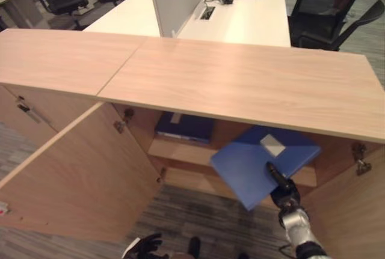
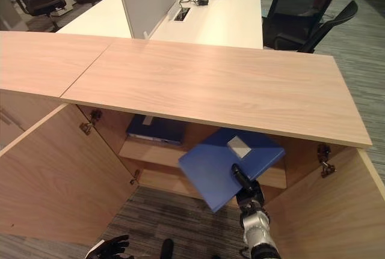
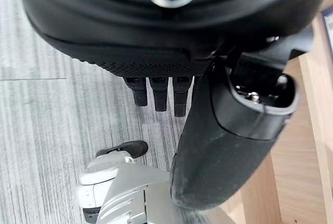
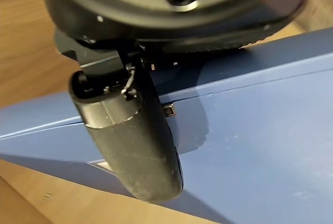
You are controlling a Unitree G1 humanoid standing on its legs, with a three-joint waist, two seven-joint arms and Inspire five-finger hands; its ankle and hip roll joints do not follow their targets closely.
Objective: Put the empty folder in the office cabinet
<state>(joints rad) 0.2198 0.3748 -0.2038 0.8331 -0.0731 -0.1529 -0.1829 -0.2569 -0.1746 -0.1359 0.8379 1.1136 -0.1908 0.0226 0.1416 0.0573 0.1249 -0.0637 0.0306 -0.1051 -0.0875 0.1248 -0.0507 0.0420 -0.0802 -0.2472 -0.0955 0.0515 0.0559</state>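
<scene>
A blue folder (image 1: 252,163) with a white label is pinched by my right hand (image 1: 283,194), thumb on its top face. It tilts with its far end inside the open cabinet (image 1: 240,79), above the inner shelf (image 1: 180,152). In the right wrist view the thumb (image 4: 130,141) presses on the blue cover (image 4: 260,130). My left hand (image 1: 143,247) hangs low by the floor in front of the cabinet, holding nothing, its fingers (image 3: 156,94) relaxed.
A darker blue folder (image 1: 185,127) lies on the shelf's left part. The left cabinet door (image 1: 78,175) and the right door (image 1: 355,211) both stand open towards me. Behind the cabinet are a white desk (image 1: 252,18) with a divider and black office chairs (image 1: 328,12).
</scene>
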